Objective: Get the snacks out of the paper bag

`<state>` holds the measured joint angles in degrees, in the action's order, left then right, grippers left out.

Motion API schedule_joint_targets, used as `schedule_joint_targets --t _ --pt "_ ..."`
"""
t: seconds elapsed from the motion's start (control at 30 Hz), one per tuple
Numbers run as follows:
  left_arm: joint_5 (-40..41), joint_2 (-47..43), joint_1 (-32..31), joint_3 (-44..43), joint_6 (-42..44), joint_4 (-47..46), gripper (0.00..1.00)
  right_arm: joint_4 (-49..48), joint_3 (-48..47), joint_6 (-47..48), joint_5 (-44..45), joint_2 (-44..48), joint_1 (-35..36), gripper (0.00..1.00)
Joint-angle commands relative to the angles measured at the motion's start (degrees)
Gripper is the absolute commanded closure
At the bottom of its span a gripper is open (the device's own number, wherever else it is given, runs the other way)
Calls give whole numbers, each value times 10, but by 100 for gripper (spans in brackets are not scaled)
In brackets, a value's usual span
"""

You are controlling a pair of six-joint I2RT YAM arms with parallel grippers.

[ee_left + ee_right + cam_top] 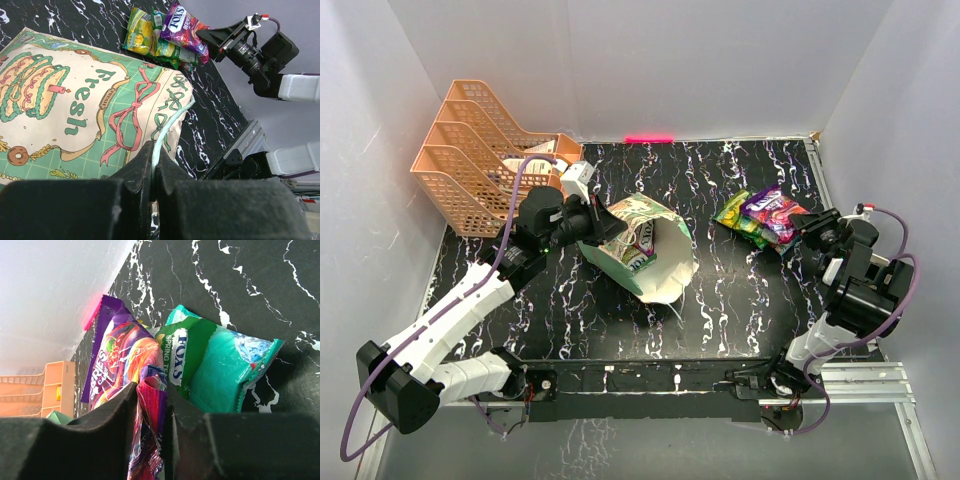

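Observation:
The paper bag (655, 250) lies tilted at the table's middle with its mouth facing the front; its "Fresh" face shows in the left wrist view (85, 110). My left gripper (610, 228) is shut on the bag's mint-green cord handle. Snack packets (765, 215) lie in a pile right of the bag: green ones (220, 370) and a purple one (125, 355). My right gripper (802, 228) is opening around the purple packet's crumpled end (150, 405). The bag's inside shows another packet (638, 258).
A peach mesh tray rack (470, 160) with white cards stands at the back left. White walls close in the table on three sides. The right arm's body (270, 55) shows beyond the snack pile in the left wrist view.

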<state>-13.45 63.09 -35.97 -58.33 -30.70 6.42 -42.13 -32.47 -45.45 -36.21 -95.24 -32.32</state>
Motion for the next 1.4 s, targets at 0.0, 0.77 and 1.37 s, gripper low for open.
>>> schedule_joint_targets --t 0.0,0.77,1.37 --pt "-8 -8 0 -18 0 -11 100 46 -25 43 9 10 -5 68" --pt "-48 -13 0 -6 2 -37 100 491 -76 176 161 274 16 22" --pt "-128 -86 0 83 45 -70 100 436 -29 283 45 555 488 31"
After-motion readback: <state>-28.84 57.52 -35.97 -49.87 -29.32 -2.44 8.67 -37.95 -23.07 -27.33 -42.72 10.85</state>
